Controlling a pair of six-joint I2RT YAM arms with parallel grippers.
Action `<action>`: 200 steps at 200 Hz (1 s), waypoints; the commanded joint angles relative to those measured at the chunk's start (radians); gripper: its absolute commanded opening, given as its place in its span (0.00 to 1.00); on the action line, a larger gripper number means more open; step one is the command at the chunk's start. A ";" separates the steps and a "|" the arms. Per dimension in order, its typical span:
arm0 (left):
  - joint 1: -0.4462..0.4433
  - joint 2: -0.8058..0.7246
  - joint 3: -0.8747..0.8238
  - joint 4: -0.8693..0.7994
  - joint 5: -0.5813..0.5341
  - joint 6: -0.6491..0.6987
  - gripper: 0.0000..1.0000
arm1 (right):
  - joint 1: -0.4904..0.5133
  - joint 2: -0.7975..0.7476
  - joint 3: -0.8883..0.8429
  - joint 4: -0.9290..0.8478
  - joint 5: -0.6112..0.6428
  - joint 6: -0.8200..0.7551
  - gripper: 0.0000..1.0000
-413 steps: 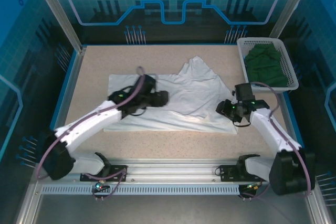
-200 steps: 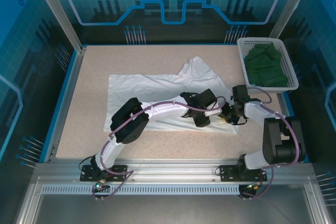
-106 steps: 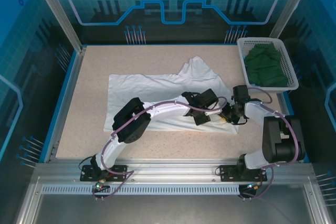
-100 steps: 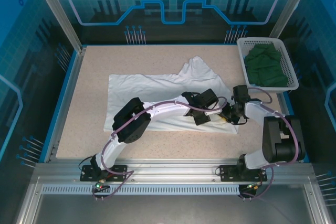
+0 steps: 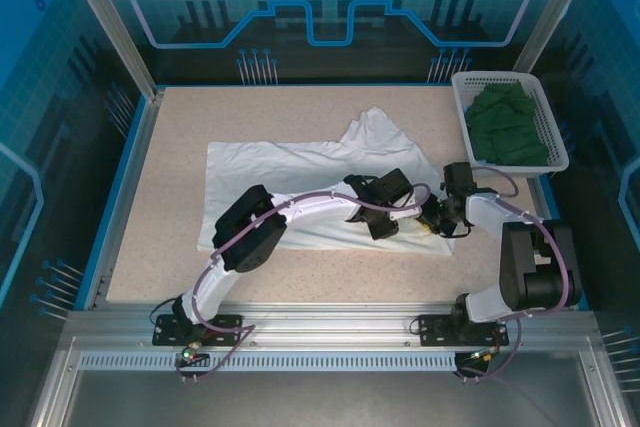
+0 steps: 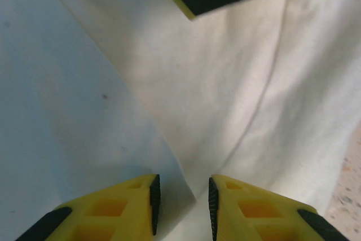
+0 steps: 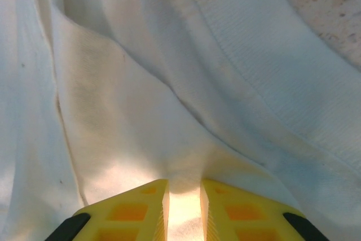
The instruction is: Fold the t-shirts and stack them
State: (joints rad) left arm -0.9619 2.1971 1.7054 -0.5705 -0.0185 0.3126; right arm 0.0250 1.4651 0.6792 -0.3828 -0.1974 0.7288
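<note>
**Worktop, left to centre.** The white tee lies across the middle of the worktop. Its left part is spread flat with a straight left edge. Its far right part is rucked into a peak. Its near side is already folded in, so it is judged partly folded.

**Left tool.** The left arm reaches across the white tee to its near right corner. In the wrist view the jaws stand narrowly apart over a crease that runs into the gap. Whether they pinch the cloth or only straddle it cannot be told.

**Right tool.** It sits at the same near right corner, just beside the left tool. Its jaws are slightly apart over the white tee, and puckers run into the gap. The hem band and a strip of bare worktop lie just beyond.

**Far right.** The green tee lies bundled in the basket at the far right corner, well apart from both tools and judged untouched.

**Progress.** Early stage.
- Done: the white tee's near side is folded in.
- Left to do:
  - finish folding the white tee
  - take the green tee out of the basket and fold it
  - stack the two
</note>
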 commanded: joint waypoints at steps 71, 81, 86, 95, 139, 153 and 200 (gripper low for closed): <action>0.015 -0.011 0.025 -0.052 0.056 -0.001 0.31 | -0.016 0.005 -0.019 0.005 -0.043 -0.003 0.22; 0.015 -0.002 0.032 -0.054 0.032 0.001 0.27 | -0.016 0.005 -0.020 0.007 -0.045 -0.004 0.22; 0.015 0.002 0.035 -0.054 0.025 0.001 0.25 | -0.016 0.003 -0.020 0.008 -0.045 -0.004 0.22; 0.015 0.007 0.038 -0.050 0.017 0.001 0.21 | -0.017 0.003 -0.021 0.009 -0.045 -0.005 0.22; 0.016 0.008 0.031 -0.033 0.011 0.002 0.33 | -0.020 0.005 -0.021 0.010 -0.052 -0.005 0.22; 0.017 -0.010 0.006 -0.015 0.021 0.005 0.44 | -0.035 0.005 -0.028 0.019 -0.075 -0.005 0.21; 0.031 -0.054 -0.056 0.021 0.031 0.025 0.49 | -0.137 -0.034 -0.086 0.111 -0.235 -0.009 0.24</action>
State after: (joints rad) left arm -0.9417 2.1876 1.6764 -0.5667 -0.0021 0.3157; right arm -0.0650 1.4624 0.6308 -0.3222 -0.3321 0.7284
